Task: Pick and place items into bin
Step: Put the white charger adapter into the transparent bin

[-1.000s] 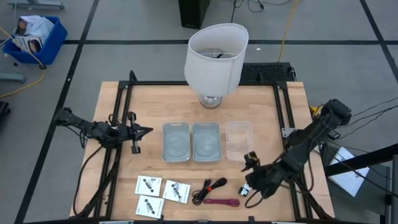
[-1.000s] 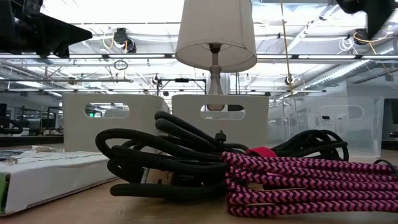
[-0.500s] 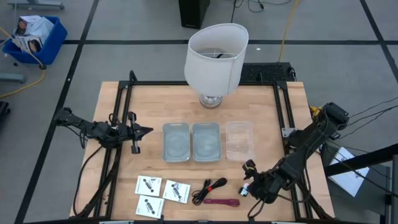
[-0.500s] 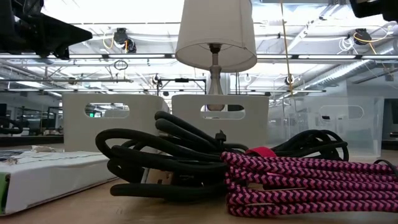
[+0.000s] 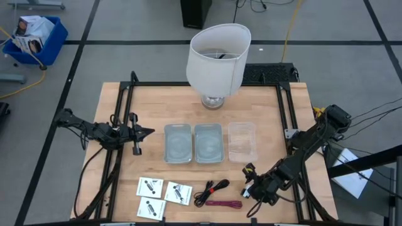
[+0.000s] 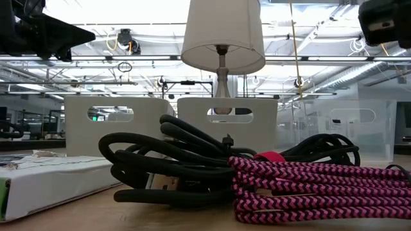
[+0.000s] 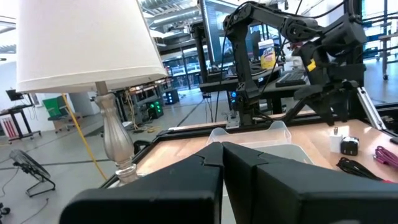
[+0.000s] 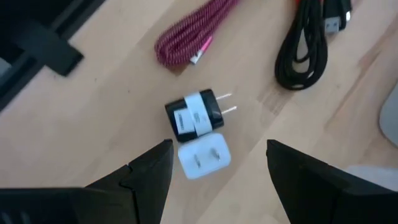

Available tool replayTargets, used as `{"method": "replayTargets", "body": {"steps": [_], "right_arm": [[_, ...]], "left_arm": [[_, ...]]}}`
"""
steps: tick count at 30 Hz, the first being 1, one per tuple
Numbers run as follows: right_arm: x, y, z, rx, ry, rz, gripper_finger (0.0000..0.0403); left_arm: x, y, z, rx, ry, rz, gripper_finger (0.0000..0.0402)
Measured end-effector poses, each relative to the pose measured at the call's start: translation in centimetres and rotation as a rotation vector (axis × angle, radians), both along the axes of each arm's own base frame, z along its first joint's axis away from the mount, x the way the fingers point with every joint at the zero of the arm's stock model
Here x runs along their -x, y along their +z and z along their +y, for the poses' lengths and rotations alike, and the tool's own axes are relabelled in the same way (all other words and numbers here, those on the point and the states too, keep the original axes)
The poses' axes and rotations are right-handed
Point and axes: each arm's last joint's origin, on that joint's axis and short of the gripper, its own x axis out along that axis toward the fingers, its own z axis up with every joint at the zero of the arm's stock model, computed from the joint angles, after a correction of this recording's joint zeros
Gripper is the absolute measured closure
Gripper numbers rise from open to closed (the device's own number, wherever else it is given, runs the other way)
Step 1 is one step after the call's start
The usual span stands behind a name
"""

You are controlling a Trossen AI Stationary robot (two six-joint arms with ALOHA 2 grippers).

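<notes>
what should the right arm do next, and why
Probably lower the right gripper straight down onto the white or the black plug. In the right wrist view its jaws are open and the two plugs lie on the table between them, not yet gripped. The left gripper waits at the table's left side.

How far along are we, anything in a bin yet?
Nothing looks done: the three bins show no items inside. In hand: the right gripper is open, above the white and black plugs, not gripping them. Left to do: the two plugs, the red cable, the black cable and three white packets, all on the table. The left gripper waits at the left side.
</notes>
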Motion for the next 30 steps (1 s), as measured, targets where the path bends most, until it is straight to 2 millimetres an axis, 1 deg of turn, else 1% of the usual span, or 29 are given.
{"method": "replayTargets", "body": {"steps": [4,11,19,24,30], "right_arm": [[0.2,-1.0,-0.1,-0.011,0.047,-0.001,0.0154],[0.6,-2.5,-0.6,-0.004,0.064,-0.004,0.0154],[0.8,-4.1,-1.1,-0.037,0.059,-0.046,0.0154],[0.7,-4.3,-1.2,-0.049,0.051,-0.057,0.0156],[0.8,-4.3,-1.2,-0.044,0.05,-0.049,0.0176]], "left_arm": [[0.0,0.0,0.0,0.001,0.0,0.001,0.0394],[0.0,0.0,0.0,0.001,0.0,0.001,0.0394],[0.0,0.0,0.0,0.001,0.0,0.001,0.0394],[0.0,0.0,0.0,0.004,-0.001,0.0,0.0394],[0.0,0.0,0.0,0.004,-0.001,0.0,0.0394]]}}
